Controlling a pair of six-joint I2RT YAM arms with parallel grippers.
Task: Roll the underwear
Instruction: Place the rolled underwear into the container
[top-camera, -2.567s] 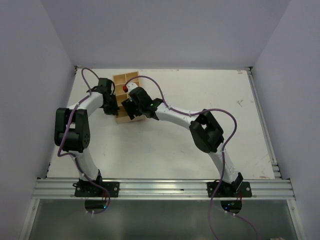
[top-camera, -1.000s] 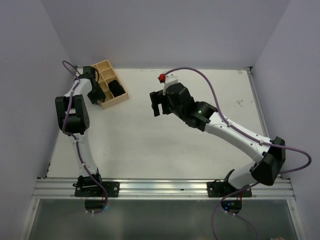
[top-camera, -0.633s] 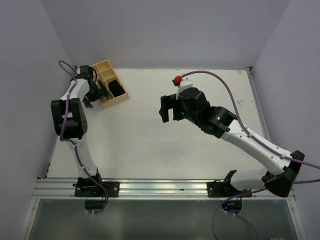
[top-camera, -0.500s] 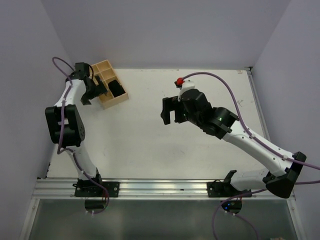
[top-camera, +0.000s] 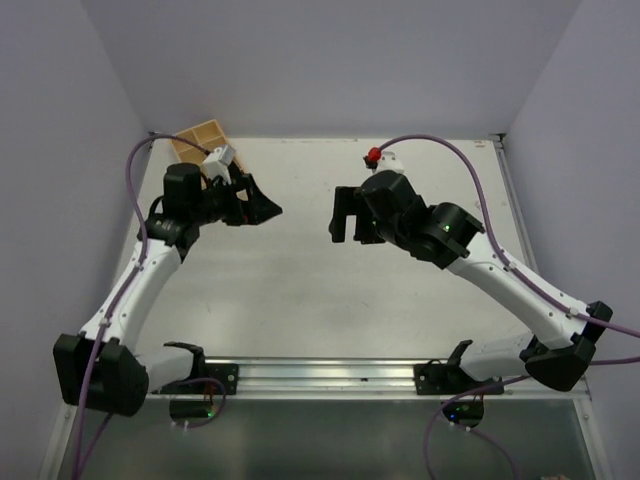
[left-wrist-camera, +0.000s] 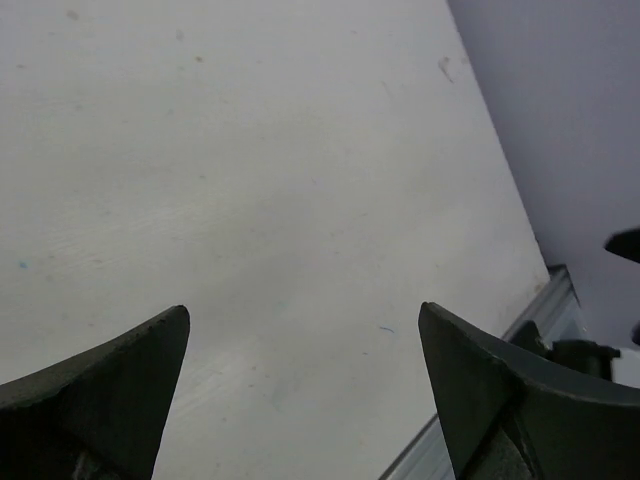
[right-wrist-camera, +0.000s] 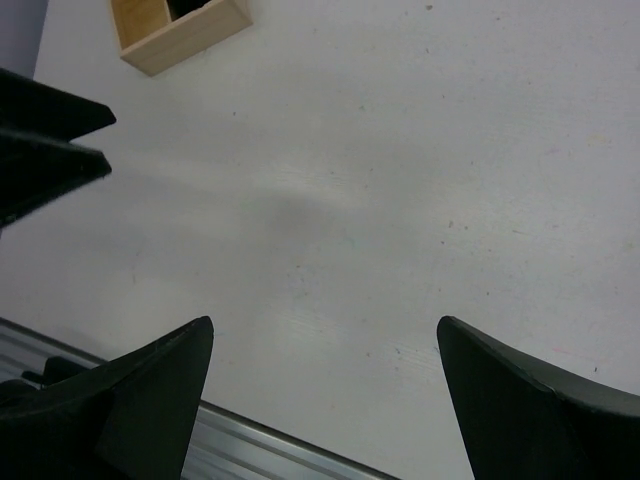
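Observation:
Both grippers hover over the white table (top-camera: 300, 290) with nothing between their fingers. My left gripper (top-camera: 262, 200) (left-wrist-camera: 303, 310) is open and points toward the middle. My right gripper (top-camera: 352, 232) (right-wrist-camera: 324, 322) is open too, facing it from the right. A wooden compartment box (top-camera: 195, 138) (right-wrist-camera: 175, 28) stands at the back left, partly behind the left arm. A black patch, probably the underwear (right-wrist-camera: 195, 5), shows in one compartment at the top edge of the right wrist view. The top view does not show it.
The metal rail (top-camera: 320, 375) (right-wrist-camera: 250, 440) runs along the table's near edge. In the right wrist view the left gripper's fingers (right-wrist-camera: 50, 140) reach in from the left. Purple cables loop over both arms.
My left arm has let go of the box's edge and swung right, toward the table's middle, with its jaws now wide. The right gripper has moved well to the right.

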